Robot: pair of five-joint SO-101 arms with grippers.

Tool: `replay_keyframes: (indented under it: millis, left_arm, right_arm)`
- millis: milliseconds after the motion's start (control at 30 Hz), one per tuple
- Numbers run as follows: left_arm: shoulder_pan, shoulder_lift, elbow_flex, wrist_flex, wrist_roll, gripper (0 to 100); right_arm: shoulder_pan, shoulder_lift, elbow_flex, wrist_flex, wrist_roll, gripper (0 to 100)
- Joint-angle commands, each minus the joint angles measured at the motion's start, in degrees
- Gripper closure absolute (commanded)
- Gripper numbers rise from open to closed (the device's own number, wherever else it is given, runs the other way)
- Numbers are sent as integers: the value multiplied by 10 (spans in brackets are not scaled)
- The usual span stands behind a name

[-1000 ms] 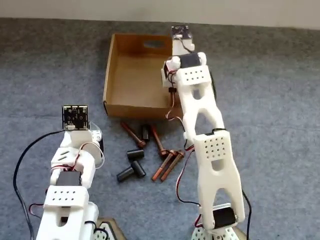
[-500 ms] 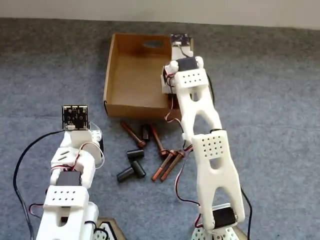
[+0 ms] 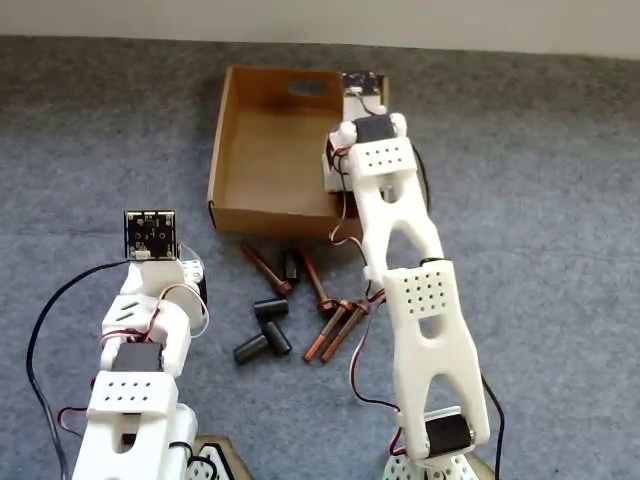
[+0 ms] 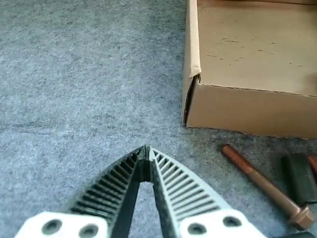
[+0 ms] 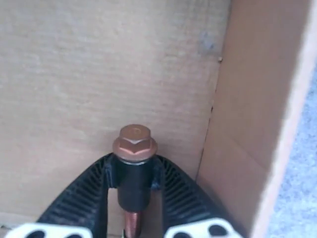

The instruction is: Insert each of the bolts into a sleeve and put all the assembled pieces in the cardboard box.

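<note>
Robotics lab or workshop bench. A white printed left arm [image 3: 140,360] and right arm [image 3: 425,320] with exposed wiring [image 3: 33,335] stood on a grey-carpeted counter [image 3: 560,200] before a pale far wall [image 3: 150,15].

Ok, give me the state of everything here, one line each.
left hand: shut, empty.
right hand: shut on the assembled piece, inside the cardboard box.
assembled piece: bolt through sleeve, held, not released.
cardboard box: upright, open top.
loose bolts: lying on the carpet, unsleeved.
loose sleeves: lying on the carpet, empty.

Picture's edge cuts off the bolt [image 5: 134,143] past its sleeve [image 5: 132,186].
</note>
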Motion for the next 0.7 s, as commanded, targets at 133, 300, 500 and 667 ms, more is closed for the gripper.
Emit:
replay_keyframes:
  millis: [133,300,500,667]
  left_arm:
    - [-1,-7,-5,-11,-2,990]
    - [-1,-7,-5,-11,-2,990]
    - [-1,-7,-5,-11,-2,990]
    - [-1,-7,-4,-11,-2,990]
  right_arm:
    - [-1,-9,-28,1,-4,992]
    - [-7,-9,-28,0,-3,966]
    - [-24,-9,-32,-1,-3,905]
    - [-29,-15,-41,-14,-3,906]
